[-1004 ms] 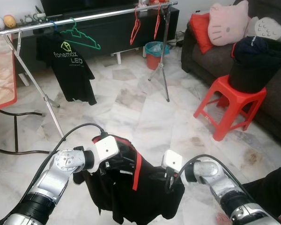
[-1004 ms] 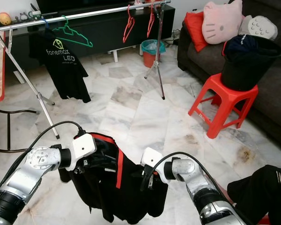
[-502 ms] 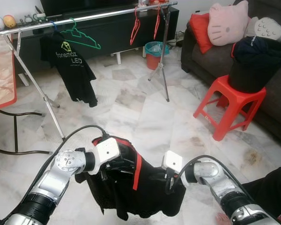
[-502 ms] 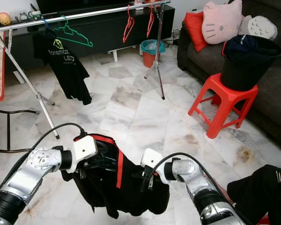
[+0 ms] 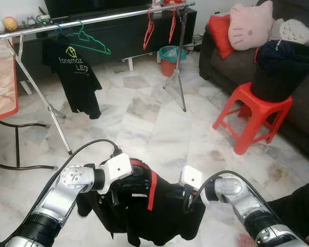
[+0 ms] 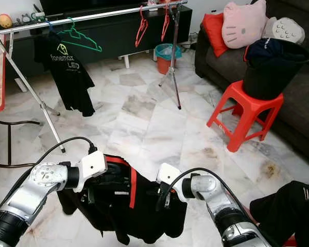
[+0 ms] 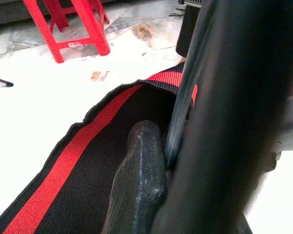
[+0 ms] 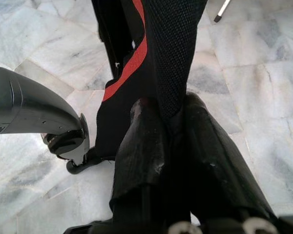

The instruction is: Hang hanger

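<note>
1. Left eye view: left gripper (image 5: pixel 124 186) clamps a black hanger and right gripper (image 5: pixel 187 201) the black red-striped garment (image 5: pixel 154 213), stretched low between them.
2. Step: fitting the hanger into the garment. Next: walk to the rail (image 5: pixel 92 19), near the green hanger (image 5: pixel 90 42).

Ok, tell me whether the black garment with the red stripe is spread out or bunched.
Spread: the black garment hangs stretched between the left end effector and the right end effector, the right one shut on an upper edge, the left one on a black hanger.

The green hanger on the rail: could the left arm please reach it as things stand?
Probably not: the left gripper is shut on a black hanger, low down, and the green hanger hangs far across open floor.
</note>
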{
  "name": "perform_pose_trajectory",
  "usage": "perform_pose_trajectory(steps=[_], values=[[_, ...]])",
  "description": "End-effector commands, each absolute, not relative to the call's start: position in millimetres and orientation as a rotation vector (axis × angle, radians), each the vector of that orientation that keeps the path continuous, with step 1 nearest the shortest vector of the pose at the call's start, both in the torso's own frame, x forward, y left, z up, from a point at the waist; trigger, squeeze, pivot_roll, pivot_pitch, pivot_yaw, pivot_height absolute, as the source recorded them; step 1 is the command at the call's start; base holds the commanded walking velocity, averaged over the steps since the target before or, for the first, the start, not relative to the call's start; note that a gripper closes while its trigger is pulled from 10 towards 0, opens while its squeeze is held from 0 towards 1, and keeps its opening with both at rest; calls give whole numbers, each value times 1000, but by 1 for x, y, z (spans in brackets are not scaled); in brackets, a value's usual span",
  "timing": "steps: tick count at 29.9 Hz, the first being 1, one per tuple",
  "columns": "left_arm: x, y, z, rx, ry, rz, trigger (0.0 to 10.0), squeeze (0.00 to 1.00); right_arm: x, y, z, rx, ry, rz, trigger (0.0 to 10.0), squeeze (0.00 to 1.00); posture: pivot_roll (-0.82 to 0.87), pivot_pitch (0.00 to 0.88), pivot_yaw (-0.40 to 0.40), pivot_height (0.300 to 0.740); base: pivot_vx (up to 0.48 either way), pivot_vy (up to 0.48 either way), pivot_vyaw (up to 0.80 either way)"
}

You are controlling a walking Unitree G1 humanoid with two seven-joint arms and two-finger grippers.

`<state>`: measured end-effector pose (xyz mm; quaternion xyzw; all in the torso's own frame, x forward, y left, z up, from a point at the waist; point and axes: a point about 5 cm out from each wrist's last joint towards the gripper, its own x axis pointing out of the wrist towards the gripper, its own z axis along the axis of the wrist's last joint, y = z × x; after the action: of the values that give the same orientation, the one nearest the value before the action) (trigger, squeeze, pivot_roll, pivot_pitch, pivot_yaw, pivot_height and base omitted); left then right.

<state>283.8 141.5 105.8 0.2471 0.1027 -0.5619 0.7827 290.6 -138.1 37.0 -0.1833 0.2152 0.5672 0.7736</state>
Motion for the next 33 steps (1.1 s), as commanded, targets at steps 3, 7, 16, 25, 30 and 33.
perform_pose_trajectory(steps=[3, 7, 16, 25, 30, 33], values=[[280, 136, 105, 528, 229, -1248, 0, 0, 295, -129, 45, -411, 414, 1249, 10000, 0, -51, 23, 0, 740, 0, 0, 0], [278, 136, 103, 542, 243, -1269, 0, 0, 295, -129, 45, -417, 415, 1247, 10000, 0, -50, 23, -1, 740, 0, 0, 0], [278, 137, 103, 544, 248, -1271, 0, 0, 297, -130, 45, -419, 407, 1220, 10000, 239, -51, 22, -2, 740, 0, 0, 0], [279, 137, 104, 546, 237, -1261, 0, 0, 298, -129, 45, -425, 400, 1215, 10000, 1000, -51, 22, -2, 740, 0, 0, 0], [281, 138, 104, 556, 230, -1242, 0, 0, 298, -130, 46, -440, 395, 1207, 10000, 0, -51, 22, -2, 740, 0, 0, 0], [284, 139, 104, 559, 216, -1211, 0, 0, 302, -132, 48, -446, 378, 1166, 10000, 0, -51, 17, -4, 740, 0, 0, 0]])
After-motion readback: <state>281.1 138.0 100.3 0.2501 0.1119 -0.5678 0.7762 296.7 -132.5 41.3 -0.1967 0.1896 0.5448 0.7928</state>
